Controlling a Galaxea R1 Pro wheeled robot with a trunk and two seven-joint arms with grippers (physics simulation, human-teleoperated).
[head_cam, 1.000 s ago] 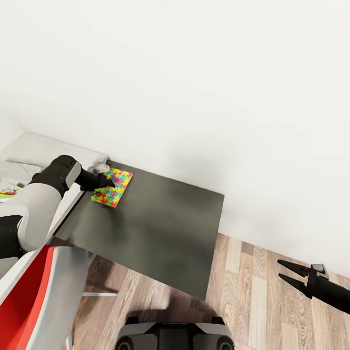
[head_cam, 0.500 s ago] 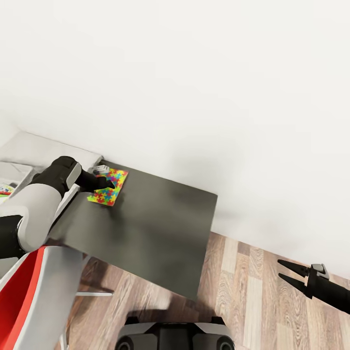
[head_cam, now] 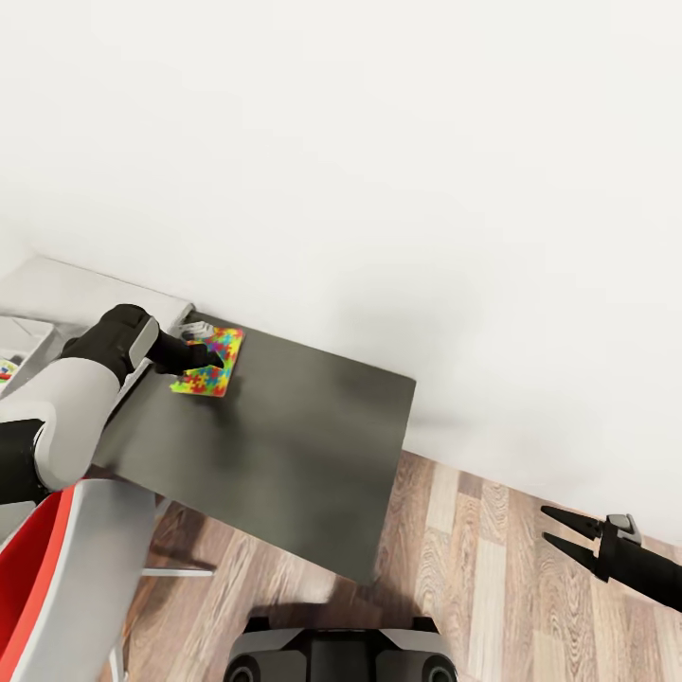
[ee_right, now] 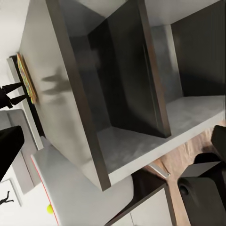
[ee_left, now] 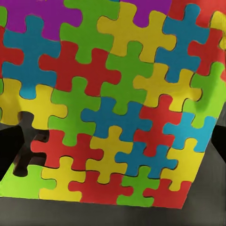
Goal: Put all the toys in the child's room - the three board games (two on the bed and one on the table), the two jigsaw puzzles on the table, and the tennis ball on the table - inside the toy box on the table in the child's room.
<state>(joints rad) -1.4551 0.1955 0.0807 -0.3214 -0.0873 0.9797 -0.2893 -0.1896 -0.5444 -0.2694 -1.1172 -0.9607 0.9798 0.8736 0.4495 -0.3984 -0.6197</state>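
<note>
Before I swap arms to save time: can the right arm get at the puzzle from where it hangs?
Probably not. The right tool hangs open over the floor, with the whole dark side unit between it and the puzzle. The left tool is already at it.

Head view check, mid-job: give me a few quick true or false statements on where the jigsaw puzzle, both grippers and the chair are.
1. The jigsaw puzzle lies on the dark grey side unit. True.
2. The left gripper is over the puzzle. True.
3. The right gripper hangs above the dark unit. False: it is over the wooden floor, off to the right.
4. The right gripper's fingers are pressed together. False: they are spread apart.
5. The chair is blue. False: it is red and white.
</note>
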